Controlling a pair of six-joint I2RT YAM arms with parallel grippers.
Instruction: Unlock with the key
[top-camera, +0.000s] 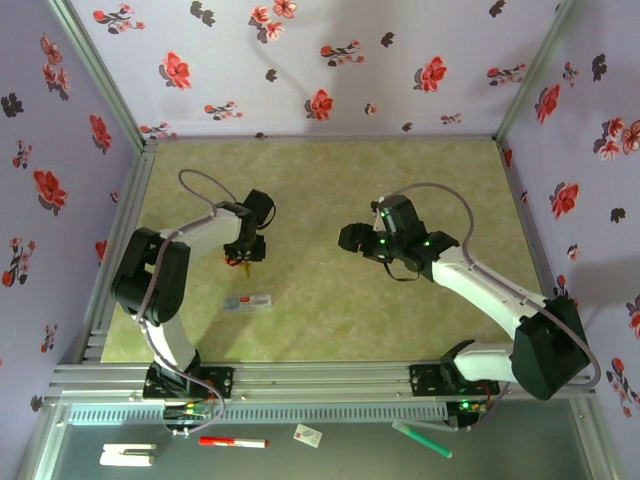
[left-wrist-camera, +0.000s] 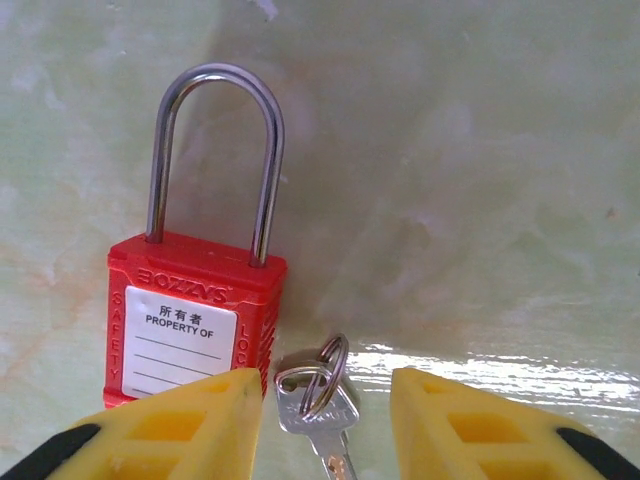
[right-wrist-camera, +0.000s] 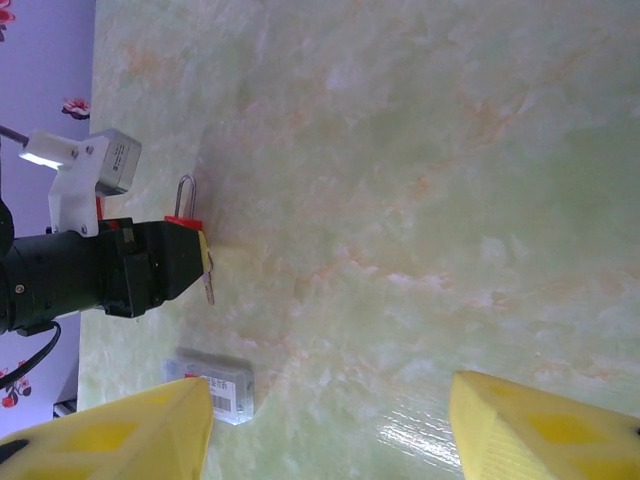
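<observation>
I see my left tool (left-wrist-camera: 325, 392) low over the table (left-wrist-camera: 480, 150), fingers apart, the key (left-wrist-camera: 318, 408) lying between them, just beside the red padlock (left-wrist-camera: 190, 320), my right tool (right-wrist-camera: 330, 415) spread wide, well apart from both

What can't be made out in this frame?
- Blade of the key: cut off by the bottom edge, left wrist view.
- Lower body and keyhole of the red padlock: hidden behind the left fingers, left wrist view.
- Print on the small labelled packet: too small to read, right wrist view.
</observation>
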